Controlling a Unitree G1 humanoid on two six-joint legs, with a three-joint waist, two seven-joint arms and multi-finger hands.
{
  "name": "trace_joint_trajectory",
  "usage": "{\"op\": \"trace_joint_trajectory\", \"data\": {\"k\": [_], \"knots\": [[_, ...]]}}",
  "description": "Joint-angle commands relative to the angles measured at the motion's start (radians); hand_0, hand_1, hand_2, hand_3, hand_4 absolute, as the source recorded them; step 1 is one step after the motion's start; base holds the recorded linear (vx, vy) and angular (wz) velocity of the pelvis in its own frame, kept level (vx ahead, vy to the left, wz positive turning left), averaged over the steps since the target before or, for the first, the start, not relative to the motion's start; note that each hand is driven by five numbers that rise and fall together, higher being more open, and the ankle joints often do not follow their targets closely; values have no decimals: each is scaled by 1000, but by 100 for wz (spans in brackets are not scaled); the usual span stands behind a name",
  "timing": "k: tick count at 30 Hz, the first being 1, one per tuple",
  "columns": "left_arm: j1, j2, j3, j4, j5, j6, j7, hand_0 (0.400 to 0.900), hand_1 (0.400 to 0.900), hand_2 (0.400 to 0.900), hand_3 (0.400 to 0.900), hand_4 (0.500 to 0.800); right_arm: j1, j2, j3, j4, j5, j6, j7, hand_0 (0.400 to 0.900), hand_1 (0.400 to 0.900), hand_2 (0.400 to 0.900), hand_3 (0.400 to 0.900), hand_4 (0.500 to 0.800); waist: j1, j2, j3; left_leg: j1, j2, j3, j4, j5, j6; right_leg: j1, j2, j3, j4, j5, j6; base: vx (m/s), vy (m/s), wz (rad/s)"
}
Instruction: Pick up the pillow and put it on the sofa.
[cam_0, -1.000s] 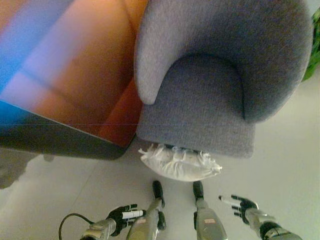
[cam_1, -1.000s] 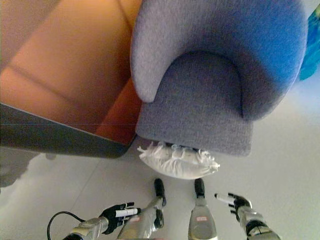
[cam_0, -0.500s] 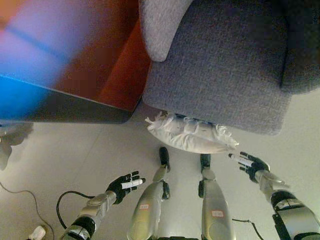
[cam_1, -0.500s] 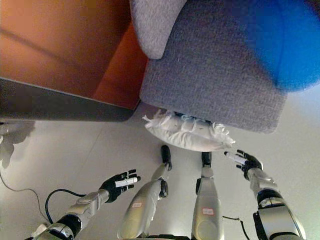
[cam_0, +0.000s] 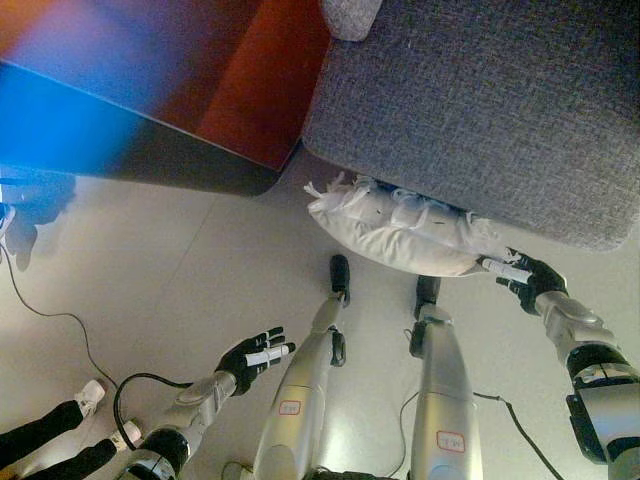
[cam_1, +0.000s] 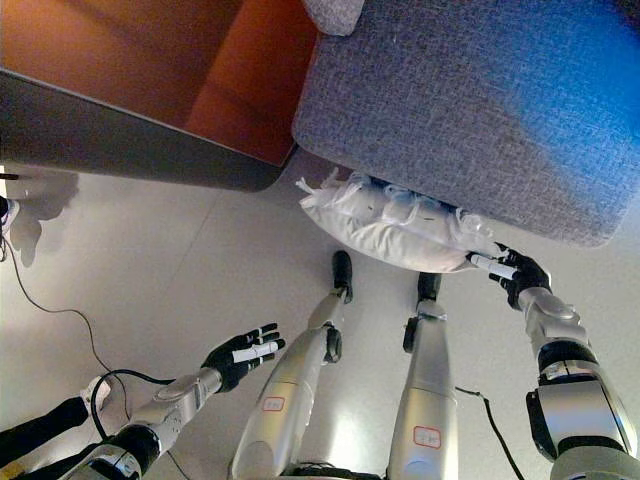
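Observation:
A white frilled pillow (cam_0: 400, 228) lies on the pale floor, pushed against the front base of the grey sofa (cam_0: 480, 100). My right hand (cam_0: 528, 275) is open at the pillow's right end, its white fingertips touching the pillow's edge. My left hand (cam_0: 254, 355) is open low over the floor at the lower left, well apart from the pillow.
A dark-edged, reddish-brown piece of furniture (cam_0: 230, 110) stands left of the sofa. A person's dark trouser legs and white-shod feet (cam_0: 60, 440) show at the bottom left corner. Bare floor (cam_0: 170, 260) stretches left of the pillow.
The camera has tipped down and closer, so sofa and pillow sit higher in view. My right hand has reached forward to the pillow's right end. The left hand stays low and open.

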Motion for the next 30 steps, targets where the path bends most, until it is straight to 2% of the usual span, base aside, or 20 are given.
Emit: {"op": "trace_joint_trajectory", "data": {"k": [1, 11, 12, 13, 14, 20, 30], "knots": [[108, 25, 5, -12, -36, -19, 10, 900, 900, 900, 900, 800, -28, -109, 34, -46, 74, -55, 22, 900, 900, 900, 900, 800, -7, 47, 23, -28, -48, 8, 195, -194, -33, 1, 58, -31, -58, 18, -16, 0, 0, 0], [120, -26, -18, -3, -41, -44, 23, 900, 900, 900, 900, 800, -125, -98, 74, -132, 86, -50, 86, 900, 900, 900, 900, 800, -3, 62, 23, -28, -46, 3, 183, -187, -44, -6, 67, -25, -55, 7, -23, 8, 15, -1], [122, -31, -18, -1, -39, -47, 23, 900, 900, 900, 900, 800, -132, -97, 78, -141, 96, -54, 102, 853, 853, 853, 853, 772, -2, 63, 23, -28, -46, 2, 182, -186, -45, -7, 68, -25, -54, 6, -24, 13, 23, -4], [124, -34, -18, 0, -38, -49, 23, 900, 900, 900, 900, 800, -138, -95, 81, -151, 100, -54, 110, 575, 575, 575, 575, 605, -2, 63, 23, -25, -46, 2, 180, -185, -46, -4, 69, -25, -56, 5, -24, 11, 23, -3], [128, -36, -18, -1, -39, -52, 20, 900, 900, 900, 900, 800, -140, -95, 83, -160, 104, -55, 120, 400, 400, 400, 400, 500, -2, 64, 23, -24, -46, 2, 177, -184, -47, -4, 70, -26, -56, 4, -25, 14, 34, -4], [144, -50, -22, 3, -48, -66, 6, 900, 900, 900, 900, 800, -156, -112, 73, -184, 118, -55, 112, 400, 400, 400, 400, 500, -5, 69, 23, -12, -42, 8, 163, -180, -52, 4, 74, -23, -60, 1, -27, 16, 47, -4], [162, -51, -20, 2, -54, -75, -1, 900, 900, 900, 900, 800, -137, -124, 45, -175, 143, -67, 150, 400, 400, 400, 400, 500, -10, 69, 23, 13, -40, 20, 151, -183, -50, 23, 74, -26, -74, 3, -25, 1, 6, 0]]}}
